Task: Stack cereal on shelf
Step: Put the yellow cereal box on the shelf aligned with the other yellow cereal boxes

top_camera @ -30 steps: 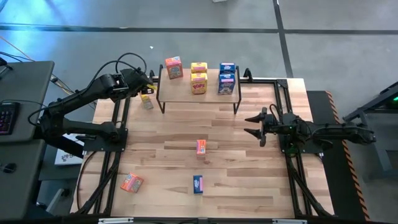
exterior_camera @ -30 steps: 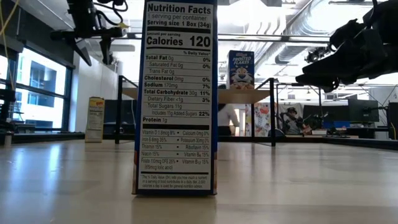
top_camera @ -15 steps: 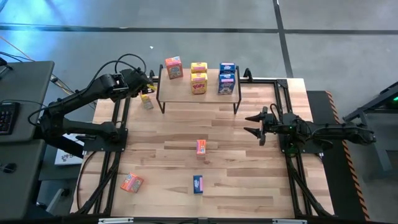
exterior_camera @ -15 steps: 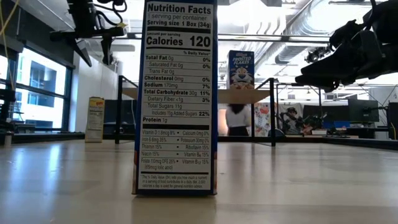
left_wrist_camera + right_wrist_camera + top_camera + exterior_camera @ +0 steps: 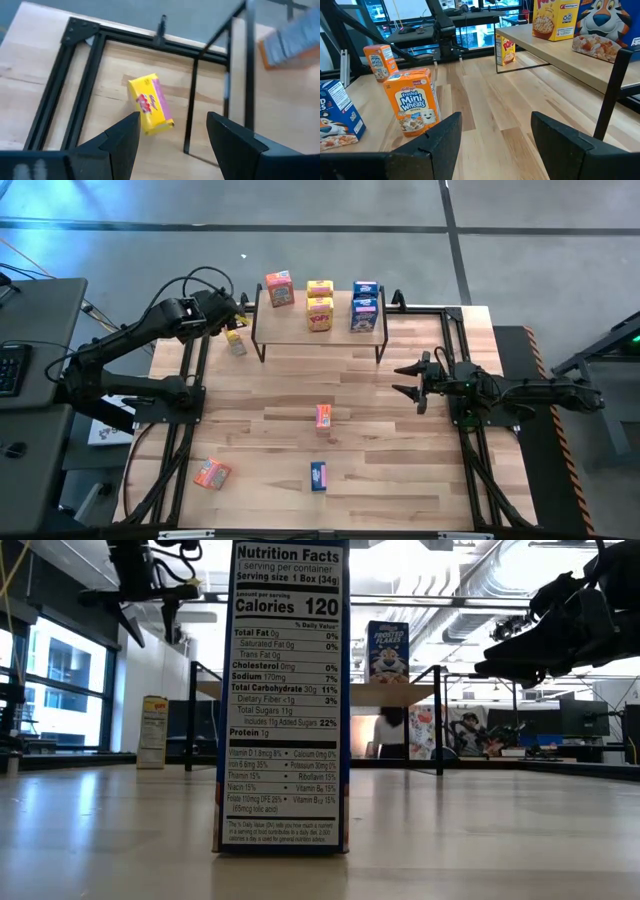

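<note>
High view: left claw open above yellow box, shelf's left.

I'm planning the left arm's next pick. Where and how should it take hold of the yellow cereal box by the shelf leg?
The yellow box stands on the table beside the shelf leg, just under the open left gripper. Probably best to come straight down and close on its two broad printed faces near the top, fingers clear of the leg on one side.
</note>
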Robot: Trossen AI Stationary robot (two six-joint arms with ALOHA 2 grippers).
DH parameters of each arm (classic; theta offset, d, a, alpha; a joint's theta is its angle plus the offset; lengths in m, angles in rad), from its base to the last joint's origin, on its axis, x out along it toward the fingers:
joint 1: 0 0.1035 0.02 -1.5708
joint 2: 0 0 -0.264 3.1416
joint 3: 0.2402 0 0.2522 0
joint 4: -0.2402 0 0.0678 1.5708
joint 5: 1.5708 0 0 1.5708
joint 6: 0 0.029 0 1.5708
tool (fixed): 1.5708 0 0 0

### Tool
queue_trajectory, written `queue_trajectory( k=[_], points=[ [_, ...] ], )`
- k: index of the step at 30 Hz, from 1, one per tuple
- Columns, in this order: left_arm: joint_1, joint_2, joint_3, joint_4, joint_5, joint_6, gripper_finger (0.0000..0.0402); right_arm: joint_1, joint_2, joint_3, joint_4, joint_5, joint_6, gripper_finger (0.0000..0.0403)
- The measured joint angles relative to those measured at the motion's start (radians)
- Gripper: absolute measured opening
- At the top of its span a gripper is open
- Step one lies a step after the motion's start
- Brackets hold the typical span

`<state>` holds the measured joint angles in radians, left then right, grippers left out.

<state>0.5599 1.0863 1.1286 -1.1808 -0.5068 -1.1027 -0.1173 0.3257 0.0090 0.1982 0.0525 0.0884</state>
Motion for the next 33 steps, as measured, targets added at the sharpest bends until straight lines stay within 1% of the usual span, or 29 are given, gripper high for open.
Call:
queue_trajectory(
  k=[5, 11, 16, 20, 24, 33],
  points=[
    [0.033, 0.01, 0.0, 0.013, 0.032, -0.005, 0.0218, 0.0, 0.0, 0.0, 0.0, 0.0, 0.0, 0.0232],
    [0.039, 0.077, 0.0, 0.026, 0.036, -0.016, 0.0218, 0.0, 0.0, 0.0, 0.0, 0.0, 0.0, 0.0232],
    [0.067, 0.122, 0.0, 0.025, 0.026, -0.023, 0.0218, 0.0, 0.0, 0.0, 0.0, 0.0, 0.0, 0.0232],
    [0.087, 0.154, 0.0, 0.024, 0.042, -0.048, 0.0222, 0.0, 0.0, 0.0, 0.0, 0.0, 0.0, 0.0232],
    [0.109, 0.183, 0.0, 0.024, 0.061, -0.057, 0.024, 0.0, 0.0, -0.001, 0.0, 0.0, 0.0, 0.0232],
    [0.159, 0.23, 0.0, 0.017, 0.118, -0.055, 0.0308, 0.0, 0.0, -0.001, 0.0, 0.0, 0.0, 0.0232]
  ],
)
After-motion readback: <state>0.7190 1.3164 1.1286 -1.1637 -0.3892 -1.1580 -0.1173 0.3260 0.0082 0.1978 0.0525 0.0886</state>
